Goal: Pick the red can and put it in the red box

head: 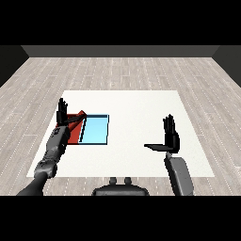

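Right robot hand [170, 136] hovers released above the desk [136, 141]; my left robot hand [62, 113] is released over the red tray [75, 134]. Red can visible, leaning in the red tray.

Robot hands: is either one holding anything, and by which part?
Nothing is held. The left robot hand over the red tray and the right robot hand both show straight, open fingers. The can shows in the red tray.

Light blue tray [95, 130] on white table [141, 108].
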You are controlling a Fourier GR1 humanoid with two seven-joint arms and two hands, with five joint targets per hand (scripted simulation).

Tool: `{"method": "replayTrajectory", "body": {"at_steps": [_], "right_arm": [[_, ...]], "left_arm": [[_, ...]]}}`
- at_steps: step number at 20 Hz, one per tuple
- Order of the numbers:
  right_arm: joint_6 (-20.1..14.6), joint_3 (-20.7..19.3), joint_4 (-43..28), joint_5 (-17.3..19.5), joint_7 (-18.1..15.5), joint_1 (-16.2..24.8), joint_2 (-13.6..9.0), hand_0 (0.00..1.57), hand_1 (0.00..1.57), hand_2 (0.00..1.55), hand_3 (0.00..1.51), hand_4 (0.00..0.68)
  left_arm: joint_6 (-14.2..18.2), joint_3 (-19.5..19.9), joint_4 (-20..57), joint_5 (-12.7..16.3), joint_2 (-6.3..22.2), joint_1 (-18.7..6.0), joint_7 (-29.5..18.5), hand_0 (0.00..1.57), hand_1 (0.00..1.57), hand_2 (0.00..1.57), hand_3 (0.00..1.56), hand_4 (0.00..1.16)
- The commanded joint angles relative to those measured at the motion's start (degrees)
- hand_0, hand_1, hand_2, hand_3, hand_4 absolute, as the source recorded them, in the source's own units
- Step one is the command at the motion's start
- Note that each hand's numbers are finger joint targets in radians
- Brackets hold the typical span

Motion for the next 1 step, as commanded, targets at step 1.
{"method": "replayTrajectory", "body": {"at_steps": [1], "right_arm": [[3.3,1.3,-0.2,-2.7,-0.8,1.5,0.8,0.00,0.00,0.00,0.00,0.000]], "left_arm": [[-4.9,-0.3,-9.8,2.9,-6.6,3.2,-6.4,0.00,0.00,0.00,0.00,0.00]]}}
